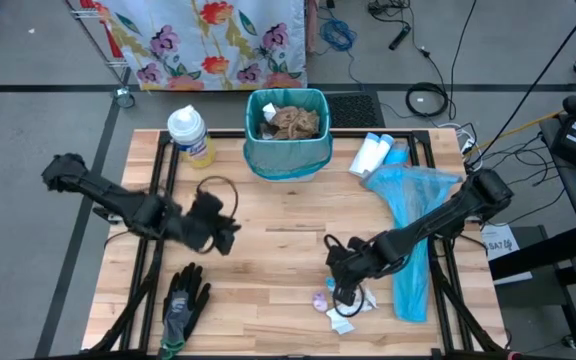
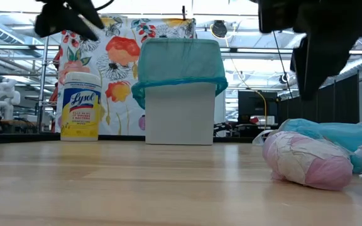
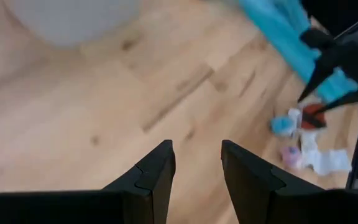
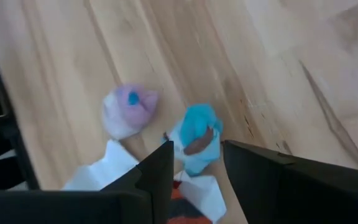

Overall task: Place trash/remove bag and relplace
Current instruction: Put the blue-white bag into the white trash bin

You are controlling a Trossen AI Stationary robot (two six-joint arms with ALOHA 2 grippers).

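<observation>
- Your right gripper (image 4: 194,163) hangs low over the trash (image 1: 345,303) at the table's (image 1: 268,260) front edge, fingers apart around a small blue crumpled scrap (image 4: 197,137) but not clamped on it.
- A pink-white wad (image 4: 128,111) and white tissue scraps (image 4: 101,171) lie just beside it.
- Your left gripper (image 3: 196,167) hovers empty above mid-table, fingers apart.
- The lined bin (image 1: 286,130) at the back holds brown paper.
- A loose blue bag (image 1: 413,225) lies under your right arm.

I'm working in a robotics lab: cables (image 1: 423,95) snake over grey floor, a floral backdrop (image 1: 208,40) hangs behind my wooden bench (image 1: 268,250).
</observation>
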